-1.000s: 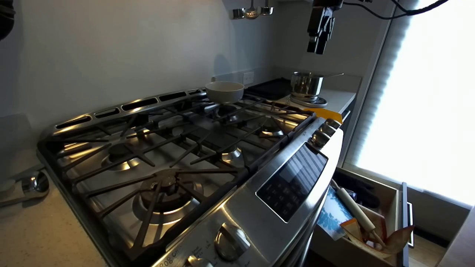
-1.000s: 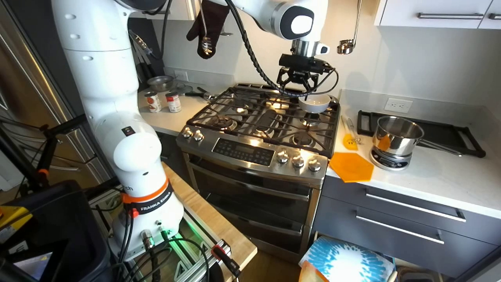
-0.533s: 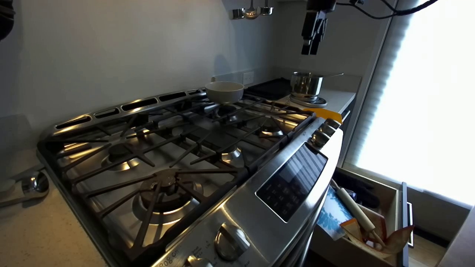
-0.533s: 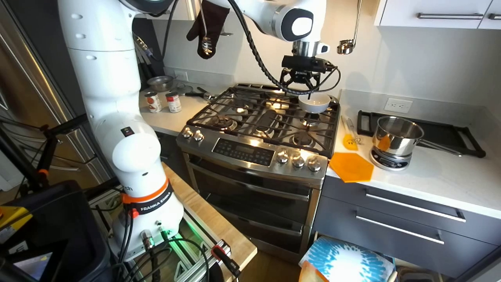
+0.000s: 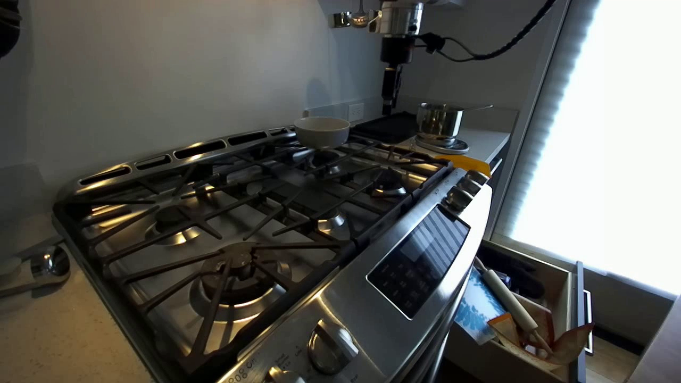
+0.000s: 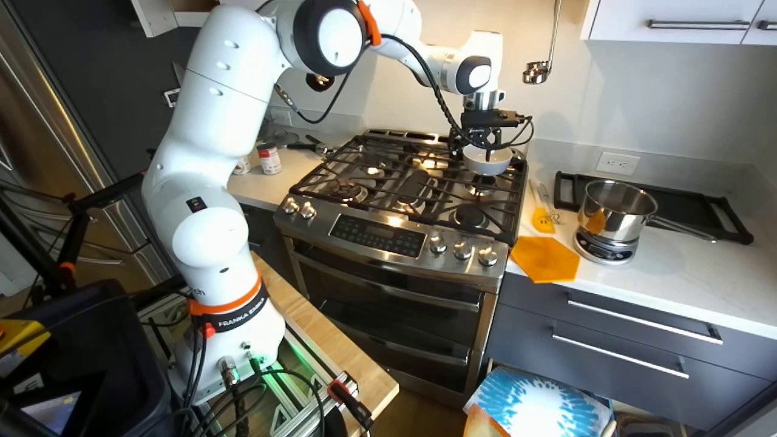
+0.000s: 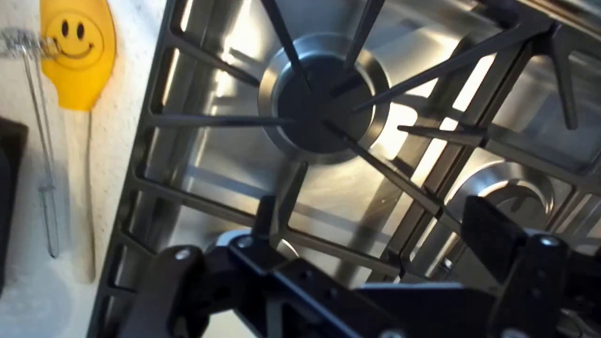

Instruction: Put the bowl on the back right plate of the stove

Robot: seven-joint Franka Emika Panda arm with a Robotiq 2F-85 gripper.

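The cream-white bowl (image 6: 487,162) rests upright on the grate over the back right plate (image 6: 481,186) of the stove (image 6: 382,243). The bowl (image 5: 322,134) and stove (image 5: 340,298) also show in an exterior view. My gripper (image 6: 471,154) is slightly above and in front of the bowl, its fingers partly covering the bowl. In an exterior view, the gripper (image 5: 387,110) hangs apart from the bowl. In the wrist view, the gripper (image 7: 375,223) is open with nothing between its fingers, over the grate. A cream patch (image 7: 230,326) at the lower edge may be the bowl; I cannot tell.
On the right counter are a steel pot (image 6: 616,206) on a scale (image 6: 604,249), a black tray (image 6: 704,218), an orange mat (image 6: 546,260) and a yellow spatula (image 7: 77,51). Measuring cups (image 6: 536,71) hang on the wall. A drawer (image 5: 532,319) stands open. A can (image 6: 269,159) stands left.
My gripper has moved down and towards the back wall, closer to the bowl, and the arm has leaned forward over the stove. The bowl has not moved.
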